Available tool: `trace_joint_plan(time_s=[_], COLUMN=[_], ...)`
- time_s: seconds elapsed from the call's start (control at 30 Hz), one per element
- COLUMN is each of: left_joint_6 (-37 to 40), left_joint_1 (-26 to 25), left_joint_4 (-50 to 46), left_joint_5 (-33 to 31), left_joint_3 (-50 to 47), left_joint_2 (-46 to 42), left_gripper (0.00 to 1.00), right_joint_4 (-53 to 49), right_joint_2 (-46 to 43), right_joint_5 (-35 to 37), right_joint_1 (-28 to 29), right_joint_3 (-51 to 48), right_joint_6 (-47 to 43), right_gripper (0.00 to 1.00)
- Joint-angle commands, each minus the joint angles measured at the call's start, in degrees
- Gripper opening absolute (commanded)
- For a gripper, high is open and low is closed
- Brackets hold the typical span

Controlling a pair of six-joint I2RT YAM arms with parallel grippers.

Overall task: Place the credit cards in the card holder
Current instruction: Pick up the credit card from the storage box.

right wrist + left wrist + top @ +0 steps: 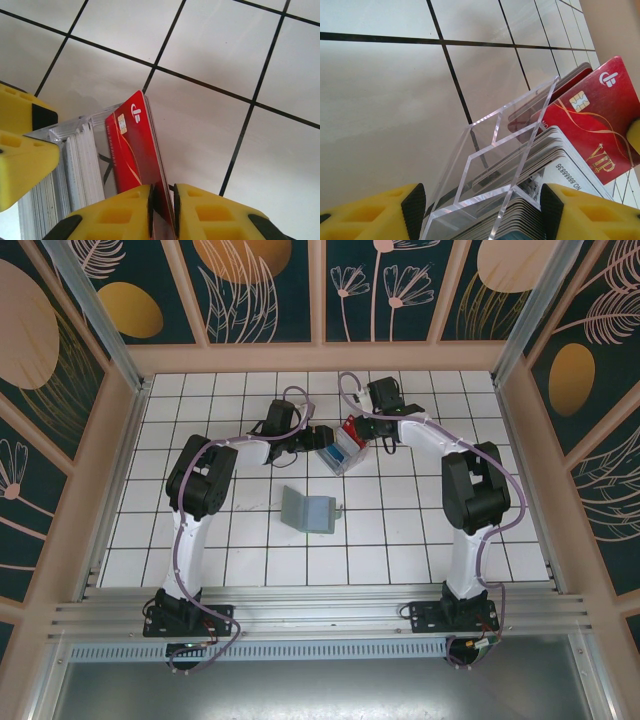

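The grey-green card holder (308,508) lies flat mid-table, nearer than both grippers. Further back, a clear plastic tray (338,452) holds several credit cards (545,162) standing on edge. My left gripper (482,215) is part open at the tray's corner, not shut on it. One red credit card (131,150) with a chip and "VIP" print (590,130) sticks up at the tray's far end. My right gripper (164,205) is slightly open around this card's edge; seen from above, the right gripper (366,428) faces the left gripper (318,438) across the tray.
White tiled table (400,530) inside wooden walls. A yellow finger of the left gripper (25,150) stands close beside the tray (75,131) in the right wrist view. Open tiles lie around the card holder and toward the near edge.
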Motion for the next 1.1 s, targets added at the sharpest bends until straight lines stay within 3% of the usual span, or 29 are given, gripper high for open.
trace_joint_plan(time_s=[0.0, 0.27, 0.4, 0.53, 0.63, 0.9, 1.07], left_joint_6=[0.23, 0.20, 0.14, 0.12, 0.00, 0.06, 0.14], left_joint_1=[-0.12, -0.12, -0.11, -0.13, -0.11, -0.11, -0.07], left_joint_4=[-6.80, -6.71, -6.60, -6.61, -6.63, -6.54, -6.46], left_joint_5=[-1.47, -1.38, -1.30, -1.12, -1.03, -1.05, -1.00], left_joint_3=[-1.31, -1.48, -1.48, -1.46, -1.46, -1.70, -1.92], left_joint_2=[2.28, 2.37, 2.37, 2.37, 2.36, 2.28, 1.93], left_gripper=[0.64, 0.64, 0.64, 0.64, 0.64, 0.64, 0.64], right_joint_4=[1.51, 2.41, 2.19, 3.54, 4.10, 4.62, 4.72], right_joint_2=[-1.19, -2.19, -2.34, -3.71, -4.65, -4.87, -4.01], right_joint_5=[3.42, 3.64, 3.63, 3.14, 1.79, -0.53, -0.22], right_joint_1=[0.13, 0.75, 1.16, 1.36, 1.41, 1.03, 0.92], right_joint_3=[-0.64, -1.46, -1.34, -2.34, -2.62, -2.94, -3.07], right_joint_6=[0.33, -0.11, -0.58, -0.52, -0.07, 0.67, 0.65], right_gripper=[0.22, 0.05, 0.11, 0.07, 0.12, 0.09, 0.16])
